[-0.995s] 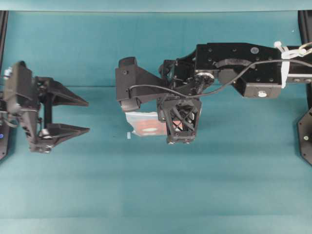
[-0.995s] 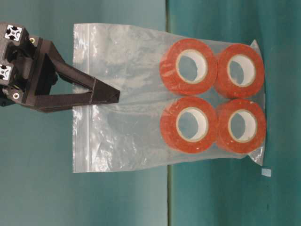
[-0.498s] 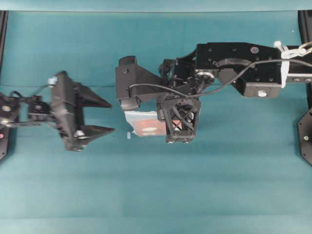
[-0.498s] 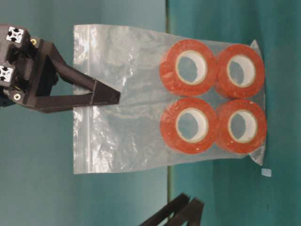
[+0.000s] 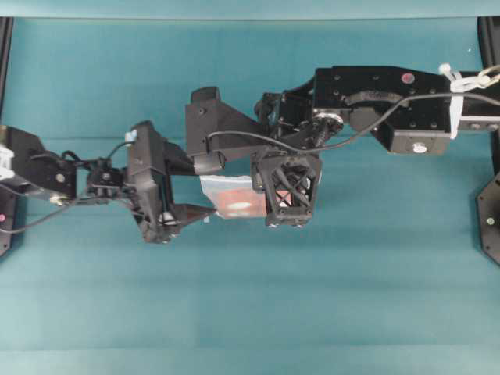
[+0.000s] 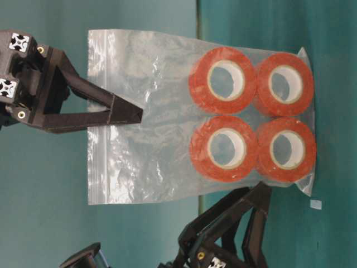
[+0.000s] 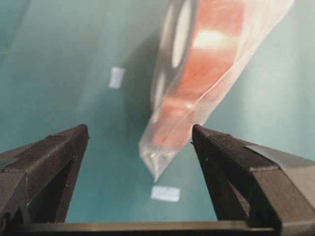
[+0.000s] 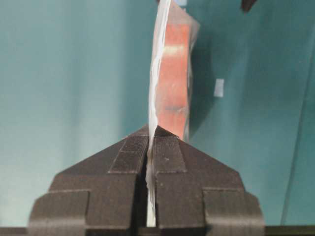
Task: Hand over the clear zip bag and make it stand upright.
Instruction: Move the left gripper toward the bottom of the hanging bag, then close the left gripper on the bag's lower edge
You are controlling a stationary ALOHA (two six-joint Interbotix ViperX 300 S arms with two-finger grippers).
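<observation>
One clear zip bag (image 6: 167,117) hangs across the middle of the table-level frame, its zip strip toward the left and four orange-red tape rolls (image 6: 223,80) with white cores packed two by two at its right end. The right gripper (image 6: 131,114) enters from the upper left of that frame, its jaws pressed together on the plastic just inside the zip strip; the right wrist view shows the same clamp edge-on, the film (image 8: 153,98) rising thin between the closed black fingers (image 8: 167,157).

Seen from overhead, the bag (image 5: 230,199) sits at centre frame, mostly hidden beneath the right arm, which reaches in from the upper right. The left gripper (image 5: 195,187) comes in from the left edge — its jaws spread wide, one finger on each side of the bag's near end. In the left wrist view the bag's lower corner (image 7: 162,157) hangs between the two open fingers (image 7: 49,157), touching neither as far as can be seen.

Two small pale patches (image 7: 116,77) lie on the teal table (image 5: 234,312) — one at upper left of the bag in the left wrist frame, the other below its corner. No brand, label or legible writing shows on the bag or the rolls.
</observation>
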